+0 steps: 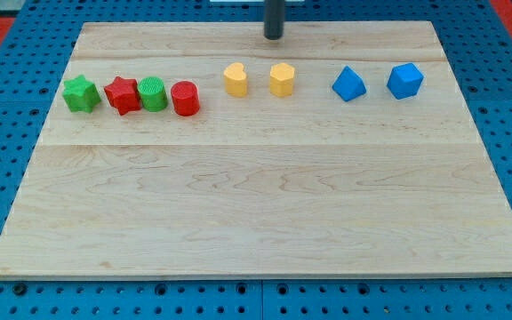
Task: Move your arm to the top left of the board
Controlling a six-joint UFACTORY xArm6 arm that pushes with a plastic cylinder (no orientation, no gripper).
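The near half of the wooden surface [265, 213] holds no blocks. Farther back runs a row: green star [81, 94], red star [122, 94], green cylinder [153, 93], red cylinder [185, 99], yellow heart [236, 79], yellow hexagon [282, 79], two blue blocks [348, 84] [405, 80] of unclear shape. Beyond, my tip [274, 36] stands at the far edge's middle, touching nothing, its rod cut off by the view's top; it has no jaws.

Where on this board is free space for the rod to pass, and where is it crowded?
Free: the wide stretch between the row of blocks and the board's bottom edge, and the top strip left of my tip. Crowded: green star, red star, green cylinder, red cylinder.
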